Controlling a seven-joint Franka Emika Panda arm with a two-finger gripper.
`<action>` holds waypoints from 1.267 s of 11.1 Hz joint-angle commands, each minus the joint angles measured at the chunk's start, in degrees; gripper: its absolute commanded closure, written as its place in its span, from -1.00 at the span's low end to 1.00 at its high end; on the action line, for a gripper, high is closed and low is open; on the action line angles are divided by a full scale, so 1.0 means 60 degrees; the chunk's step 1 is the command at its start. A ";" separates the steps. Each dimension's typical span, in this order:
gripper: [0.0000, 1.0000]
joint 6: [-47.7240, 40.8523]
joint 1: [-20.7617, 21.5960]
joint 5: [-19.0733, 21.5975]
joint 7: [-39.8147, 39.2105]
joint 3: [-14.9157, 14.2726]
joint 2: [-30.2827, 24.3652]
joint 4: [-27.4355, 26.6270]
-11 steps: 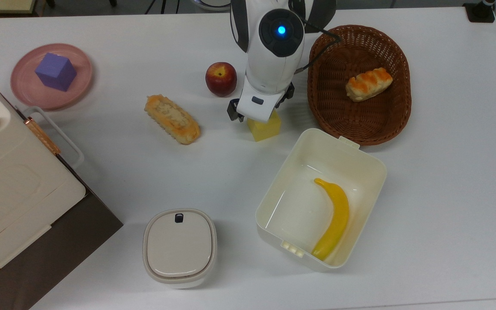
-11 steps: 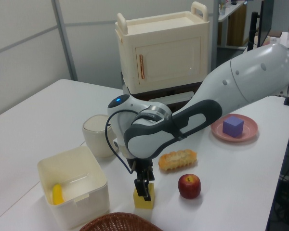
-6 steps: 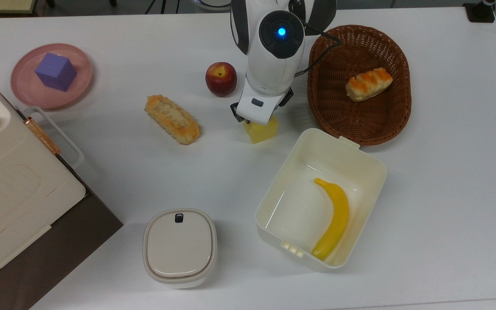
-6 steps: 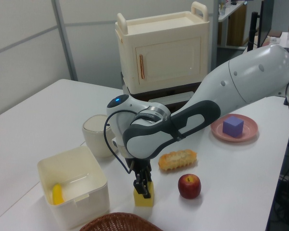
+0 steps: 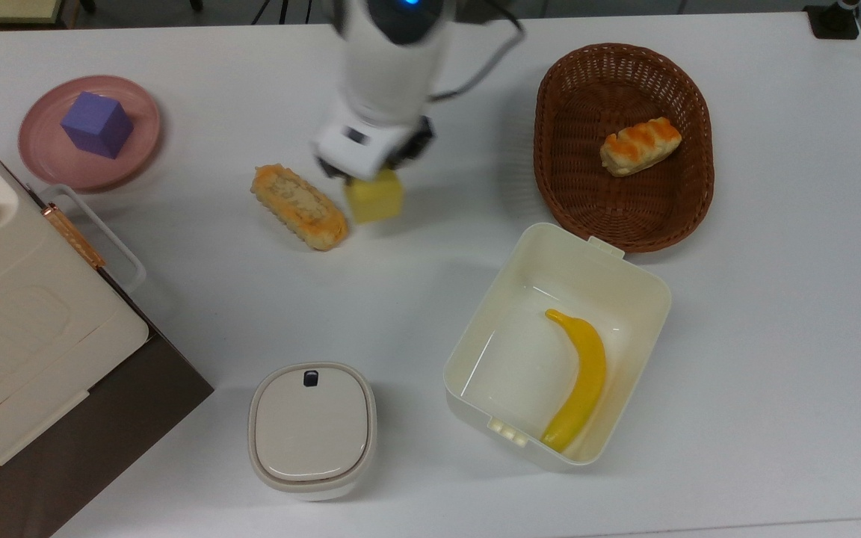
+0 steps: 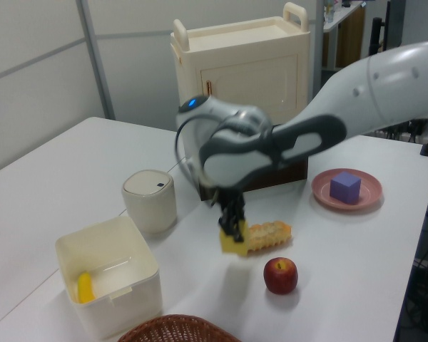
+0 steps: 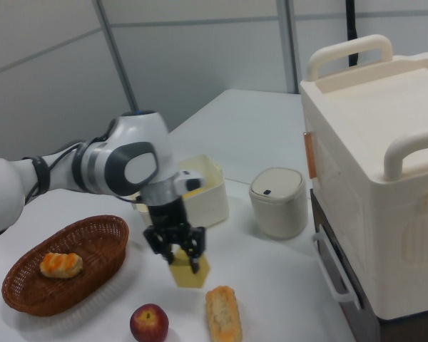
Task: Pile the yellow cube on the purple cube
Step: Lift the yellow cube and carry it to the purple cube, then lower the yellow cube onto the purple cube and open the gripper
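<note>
Plate sits far to the top view's left, purple cube resting on it, one corner turned toward the table's middle. Bread roll lies well to the plate's right in the top view, between plate and load. Gripper hangs just right of the roll, fingers closed on the yellow cube, gripped at its upper part. Cube looks clear of the table in the left view, with the apple low beside it.

Step in hand, as I judge it: carry toward the plate. Keep height enough to pass over the roll. Hold the grip firm; cube hangs low in the fingers and could swing. Before lowering, match the yellow cube's faces to the purple cube's turned faces and centre it above. Lower until faces meet, then release; plate rim leaves little room for a slide.
</note>
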 commanded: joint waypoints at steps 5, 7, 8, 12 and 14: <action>0.03 -0.0250 -0.4345 -0.0344 -0.5009 0.0030 -0.0877 -0.0498; 0.03 -0.0133 -0.5109 -0.0389 -0.5613 0.0030 -0.0775 -0.0484; 0.03 -0.0147 -0.5504 -0.0418 -0.6051 0.0030 -0.0760 -0.0484; -0.02 0.0188 -0.6136 -0.0520 -0.6641 0.0030 -0.0614 -0.0440; -0.12 0.0437 -0.6255 -0.0638 -0.6758 0.0030 -0.0423 -0.0425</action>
